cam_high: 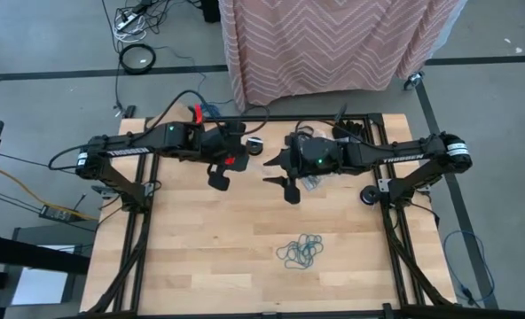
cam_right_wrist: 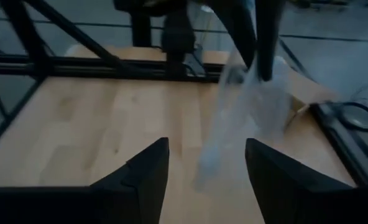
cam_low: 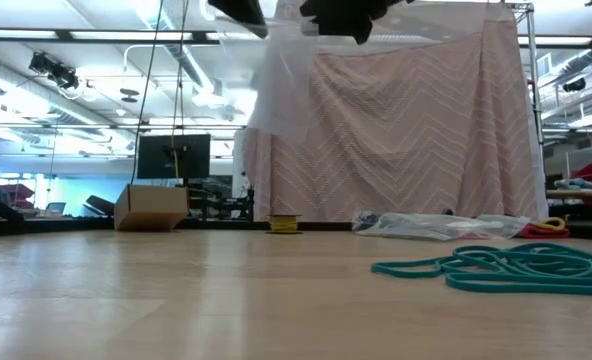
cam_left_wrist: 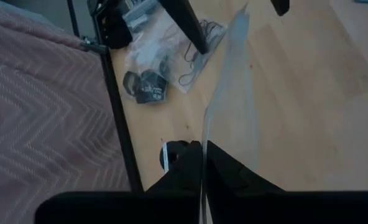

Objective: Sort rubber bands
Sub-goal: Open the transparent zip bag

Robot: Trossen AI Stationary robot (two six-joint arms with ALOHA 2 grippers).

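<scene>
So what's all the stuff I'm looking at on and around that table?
rubber bands: a tangled pile, count unclear, teal with some dark, near side of the table
clear plastic bag: one, see-through, hanging in the air from the left gripper
clear bags with dark bits: a heap, far side of the table, under the right arm
small round disc: one, black, far side
table: one, pale wood
cloth: pink zigzag, beyond the table
left gripper: jaws shut on the bag
right gripper: jaws open, empty, facing the bag
</scene>
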